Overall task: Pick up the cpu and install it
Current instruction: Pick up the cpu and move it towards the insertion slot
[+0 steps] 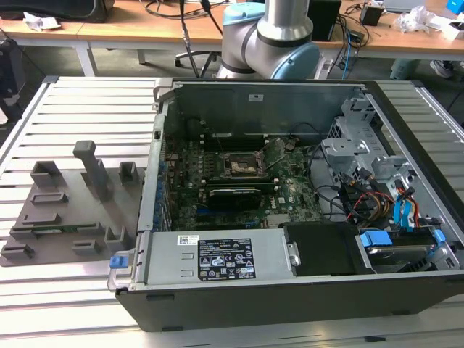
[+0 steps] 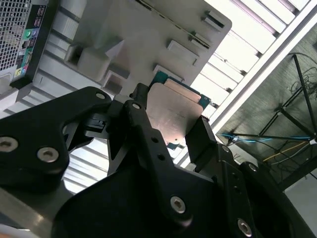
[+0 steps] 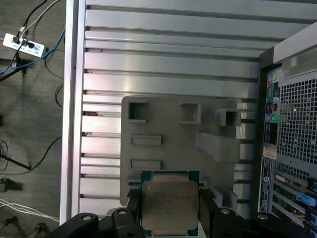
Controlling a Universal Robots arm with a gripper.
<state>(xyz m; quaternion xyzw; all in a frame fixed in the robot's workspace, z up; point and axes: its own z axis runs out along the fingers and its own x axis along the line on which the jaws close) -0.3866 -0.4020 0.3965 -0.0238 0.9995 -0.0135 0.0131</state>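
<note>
cpu [image 3: 170,207] sits pinched in the pincer [image 3: 170,209], its silver-grey metal lid facing the camera in the first wrist view with a thin green rim showing round the lid. two black fingers [image 3: 132,210] press on opposite edges of the chip, so the pincer is clamped on it and nothing else. in the second wrist view the same chip [image 2: 173,116] is seen at a slant between the black finger links [image 2: 143,131], with the pincer [image 2: 171,125] closed on its edges.

the chip is held up in the air, clear of the grey tray [image 3: 168,124] that lies below it on the slatted metal worktop [image 3: 173,64]. the tray carries several shallow rectangular recesses and raised blocks. in the exterior view that tray [image 1: 58,217] lies flat on the worktop [image 1: 87,94], just beside the open computer case [image 1: 290,304] on the exterior view's left, and a tall upright block [image 1: 94,170] stands near its middle.

the case lies on its side with its panel off. inside it the green motherboard [image 1: 217,188] is exposed, and the dark square socket [image 1: 239,165] sits near the board's middle. a grey power supply [image 1: 217,257] with a label runs along the near wall. the arm's pale blue and grey joint [image 1: 272,36] rises behind the case.

the perforated rear of the case [image 3: 292,124] stands beside the tray in the first wrist view, and cables trail over the floor [image 3: 29,99] past the worktop's edge.
</note>
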